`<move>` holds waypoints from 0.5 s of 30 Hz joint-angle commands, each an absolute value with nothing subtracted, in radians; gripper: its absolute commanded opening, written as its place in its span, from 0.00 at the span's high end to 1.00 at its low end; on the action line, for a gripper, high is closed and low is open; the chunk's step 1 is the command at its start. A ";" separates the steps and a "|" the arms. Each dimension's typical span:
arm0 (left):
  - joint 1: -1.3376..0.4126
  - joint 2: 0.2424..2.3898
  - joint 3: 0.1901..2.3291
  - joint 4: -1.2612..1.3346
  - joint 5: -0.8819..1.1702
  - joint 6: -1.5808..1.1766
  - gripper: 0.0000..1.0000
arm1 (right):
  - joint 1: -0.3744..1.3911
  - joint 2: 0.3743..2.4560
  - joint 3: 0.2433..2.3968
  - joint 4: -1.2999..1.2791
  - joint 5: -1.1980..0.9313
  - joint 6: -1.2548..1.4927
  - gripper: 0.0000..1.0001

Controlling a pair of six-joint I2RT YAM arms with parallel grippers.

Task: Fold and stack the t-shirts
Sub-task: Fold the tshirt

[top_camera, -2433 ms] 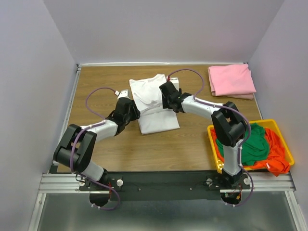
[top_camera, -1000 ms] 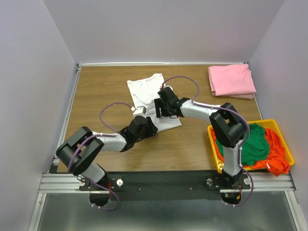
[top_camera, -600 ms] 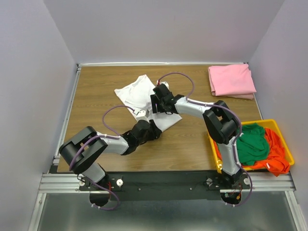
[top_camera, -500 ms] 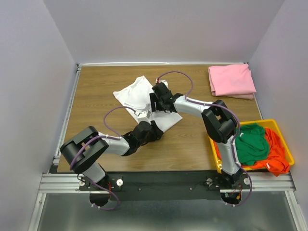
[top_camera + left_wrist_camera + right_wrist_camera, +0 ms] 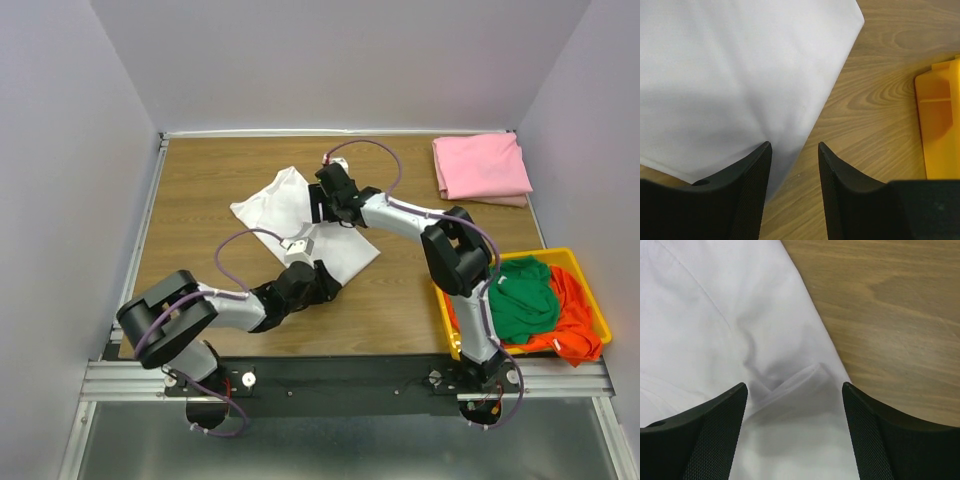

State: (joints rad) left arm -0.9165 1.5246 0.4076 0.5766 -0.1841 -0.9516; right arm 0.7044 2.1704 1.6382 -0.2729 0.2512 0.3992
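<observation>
On the wooden table (image 5: 200, 180), the white t-shirt (image 5: 270, 205) lies skewed at mid-frame, the left gripper (image 5: 792, 147) slightly parted at its lower edge, the right gripper (image 5: 794, 386) wide open over a pucker (image 5: 771, 376) that wants smoothing before any fold.

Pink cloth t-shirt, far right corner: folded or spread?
Folded: the pink cloth t-shirt lies as a compact layered rectangle, no sleeves out.

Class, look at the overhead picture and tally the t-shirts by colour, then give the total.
white t-shirt: 1
pink t-shirt: 1
green t-shirt: 1
orange t-shirt: 1
Total: 4
</observation>
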 commanded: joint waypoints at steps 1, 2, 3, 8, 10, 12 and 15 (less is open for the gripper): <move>-0.927 1.450 0.345 0.301 -0.227 -0.953 0.49 | 0.673 2.020 1.537 -0.295 0.304 0.399 0.17; -0.928 1.428 0.341 0.285 -0.233 -0.953 0.49 | 0.669 1.993 1.514 -0.295 0.304 0.397 0.17; -0.928 1.383 0.338 0.255 -0.242 -0.954 0.49 | 0.664 1.946 1.461 -0.295 0.305 0.393 0.17; -0.934 1.231 0.339 0.167 -0.274 -0.962 0.48 | 0.666 1.795 1.275 -0.293 0.259 0.416 0.17; -0.934 1.159 0.350 0.115 -0.290 -0.956 0.48 | 0.663 1.727 1.182 -0.291 0.230 0.431 0.17; -0.934 1.118 0.360 0.072 -0.302 -0.950 0.48 | 0.664 1.688 1.122 -0.288 0.207 0.442 0.18; -0.934 1.057 0.354 0.060 -0.310 -0.933 0.48 | 0.664 1.620 1.023 -0.278 0.149 0.456 0.22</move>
State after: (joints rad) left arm -0.9298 1.1103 0.3470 0.1425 -0.2527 -0.9524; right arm 0.6601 1.6611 1.1114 -0.2699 0.2222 0.4259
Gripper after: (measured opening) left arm 0.521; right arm 0.797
